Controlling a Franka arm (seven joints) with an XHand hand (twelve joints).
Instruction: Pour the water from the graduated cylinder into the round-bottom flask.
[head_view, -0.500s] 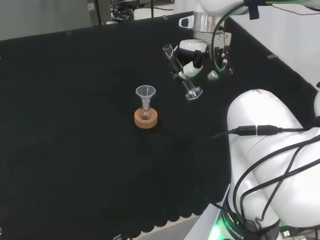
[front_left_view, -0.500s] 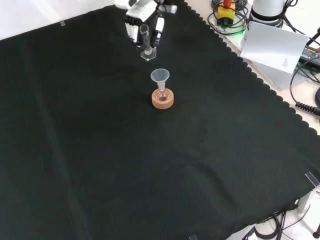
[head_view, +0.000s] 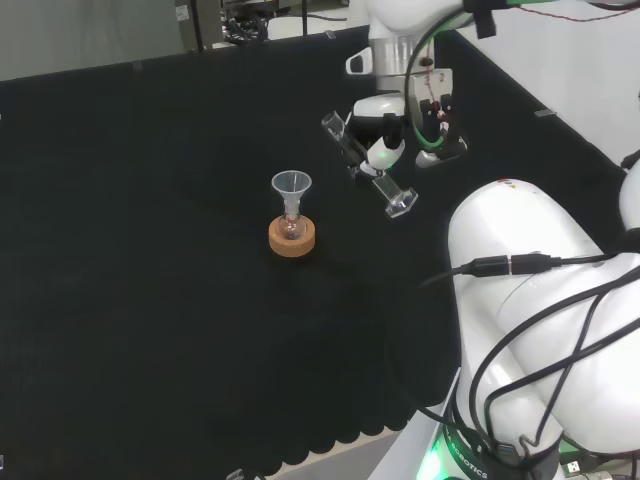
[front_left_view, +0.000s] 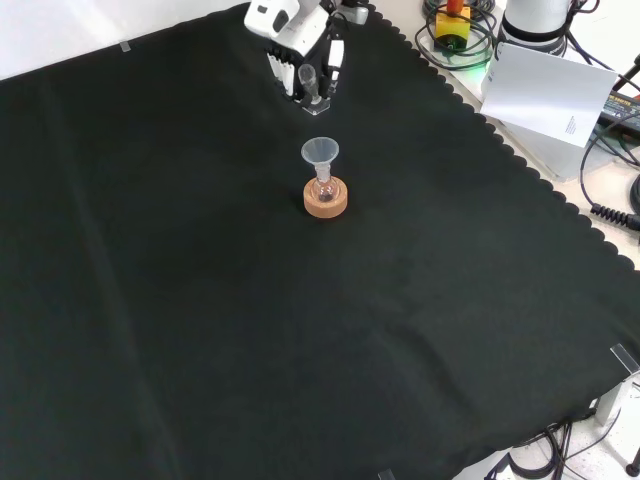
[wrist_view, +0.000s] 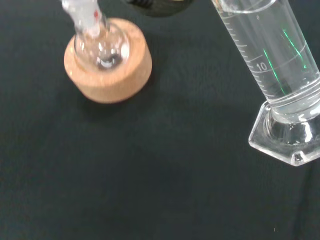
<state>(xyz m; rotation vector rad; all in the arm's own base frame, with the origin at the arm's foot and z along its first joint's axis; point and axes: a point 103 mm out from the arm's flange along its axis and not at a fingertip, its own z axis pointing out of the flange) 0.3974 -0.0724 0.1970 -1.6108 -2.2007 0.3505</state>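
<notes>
While tilted, the graduated cylinder holds water.

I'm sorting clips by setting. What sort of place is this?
Likely a lab bench: a hand holds a measuring cylinder near a funnel in a small flask.

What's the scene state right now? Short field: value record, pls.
hand: curled round the graduated cylinder, above the cloth
graduated cylinder: tilted, open end toward the funnel in the head view, base lifted off the cloth
cylinder contents: clear liquid seen in the wrist view
round-bottom flask: upright on the cork ring
funnel: seated in the flask neck
cylinder vs funnel: apart, to the funnel's right in the head view
pouring: not yet begun
surface: black cloth
</notes>
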